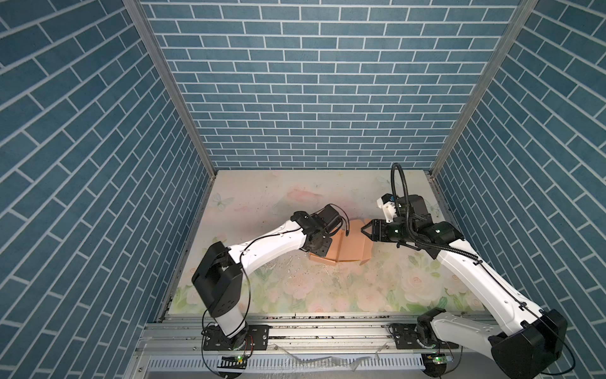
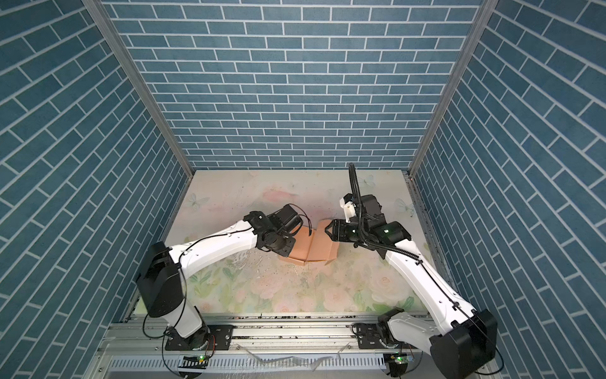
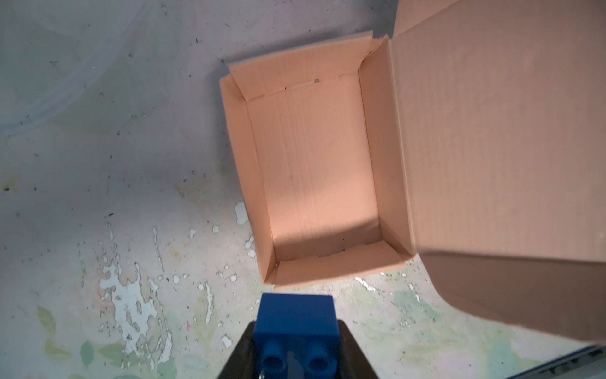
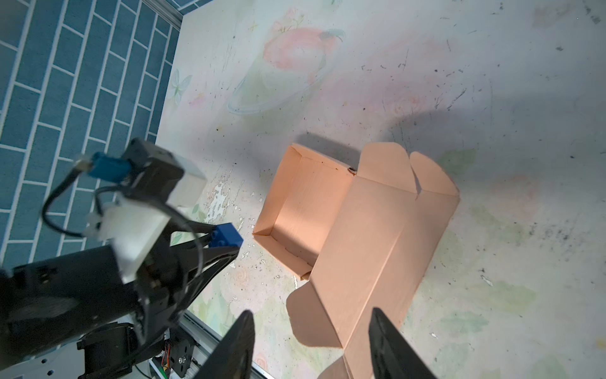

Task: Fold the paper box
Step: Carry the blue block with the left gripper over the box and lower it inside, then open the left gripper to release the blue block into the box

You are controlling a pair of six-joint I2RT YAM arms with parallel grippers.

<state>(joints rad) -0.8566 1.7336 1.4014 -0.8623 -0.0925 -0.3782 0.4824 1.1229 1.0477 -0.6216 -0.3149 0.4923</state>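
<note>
The paper box (image 1: 349,244) (image 2: 316,246) lies mid-table, peach-tan cardboard. Its tray (image 3: 311,164) (image 4: 305,210) stands formed with the walls up and nothing inside. The hinged lid (image 3: 492,131) (image 4: 377,236) is open and slants away from the tray, its rounded side flaps loose. My left gripper (image 3: 295,331) (image 4: 231,246) hangs just outside the tray's short end wall, shut on a small blue cube (image 3: 295,315) (image 4: 226,234). My right gripper (image 1: 364,230) (image 2: 328,230) (image 4: 311,313) is open above the lid's edge, with its fingers spread and nothing gripped between them.
A scuffed floral table mat (image 1: 328,288) covers the work surface. Blue brick-pattern walls (image 1: 311,98) close in the back and both sides. An aluminium rail (image 1: 328,328) with both arm bases runs along the front edge. The left arm's wrist covers the box's left part in both top views.
</note>
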